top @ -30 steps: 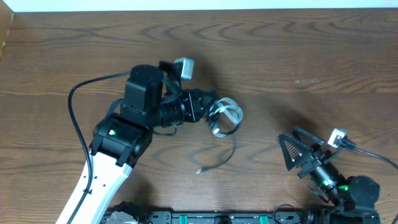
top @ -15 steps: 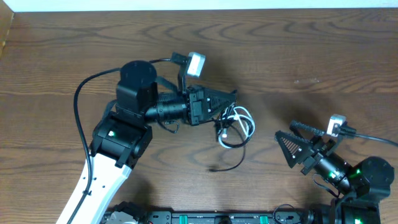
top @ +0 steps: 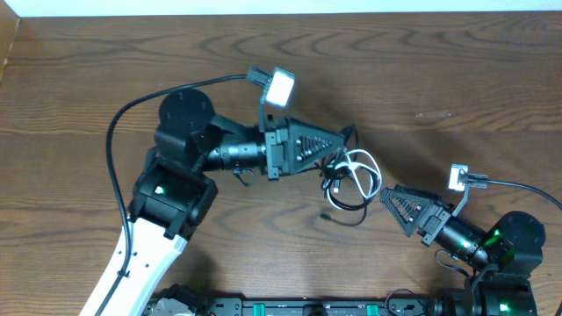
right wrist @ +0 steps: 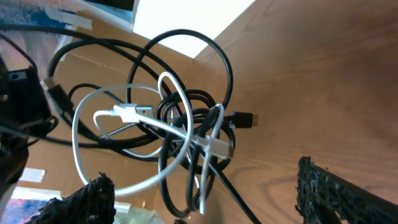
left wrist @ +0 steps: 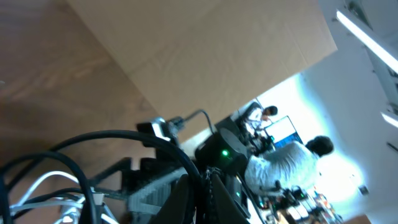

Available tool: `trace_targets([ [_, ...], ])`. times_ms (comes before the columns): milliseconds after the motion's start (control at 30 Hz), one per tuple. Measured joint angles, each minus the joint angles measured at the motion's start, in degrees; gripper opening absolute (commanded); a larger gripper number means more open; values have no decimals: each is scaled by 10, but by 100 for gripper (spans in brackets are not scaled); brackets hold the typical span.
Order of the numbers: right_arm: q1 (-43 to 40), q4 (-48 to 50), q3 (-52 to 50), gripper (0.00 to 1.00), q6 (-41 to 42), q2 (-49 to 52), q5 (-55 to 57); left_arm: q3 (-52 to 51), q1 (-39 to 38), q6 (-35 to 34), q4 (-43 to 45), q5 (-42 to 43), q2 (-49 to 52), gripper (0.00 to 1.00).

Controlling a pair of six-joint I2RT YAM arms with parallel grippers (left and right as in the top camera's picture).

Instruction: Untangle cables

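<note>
Cables (top: pixel 351 178) sit in one knot near the middle of the wooden desk (top: pixel 492 88) when seen from overhead, between the two arms: one white cable (top: pixel 358 160) looped through black cables (top: pixel 349 207) whose number I cannot make out from up there. The left tool (top: pixel 341 142) reaches in from the left and is pinched tight on the knot's upper edge. The right tool (top: pixel 395 211) points at the knot from the lower right, just beside it, with its jaws spread wide and nothing between them. Through the left wrist camera, the left tool's two fingers (left wrist: pixel 186 196) are pressed together at the bottom of the picture. Black loops arc away from them, a strip of white cable shows at the lower left, and the other arm (left wrist: pixel 224 152) stands behind with one green light. Through the right wrist camera, the knot fills the centre: one white cable with two white plug ends, several black loops wound through it that I cannot count apart, and one black plug (right wrist: pixel 244 118) sticking out to the right. The right tool's two fingers stand far apart at the bottom corners, touching none of it.
</note>
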Motion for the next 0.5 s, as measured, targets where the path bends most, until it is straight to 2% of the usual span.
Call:
trace_targets([
  [233,47,0,0,71,62,0,59,0,-44,-1,3,-10,0,8],
  [400,92,0,0,66,90,0,110,0,-56,-1,19,-28,0,8],
  [500,120,0,0,59,107,0,144,0,-71,-1,29,-46,0,8],
])
